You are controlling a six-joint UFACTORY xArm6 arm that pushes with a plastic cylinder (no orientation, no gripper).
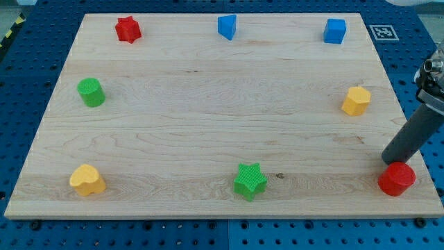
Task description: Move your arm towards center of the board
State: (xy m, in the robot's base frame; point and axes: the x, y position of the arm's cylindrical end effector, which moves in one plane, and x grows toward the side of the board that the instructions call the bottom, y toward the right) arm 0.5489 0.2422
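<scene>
My tip (387,161) rests on the wooden board (208,104) near its right edge, just above and left of the red cylinder (397,179), close to touching it. The dark rod rises from there to the view's right edge. Around the board lie a red star (127,29), a blue triangular block (227,26), a blue cube (334,30), a yellow hexagonal block (356,101), a green cylinder (91,92), a yellow heart (87,180) and a green star (250,181).
A blue perforated table (416,62) surrounds the board. A black-and-white marker tag (381,31) lies off the board's top right corner.
</scene>
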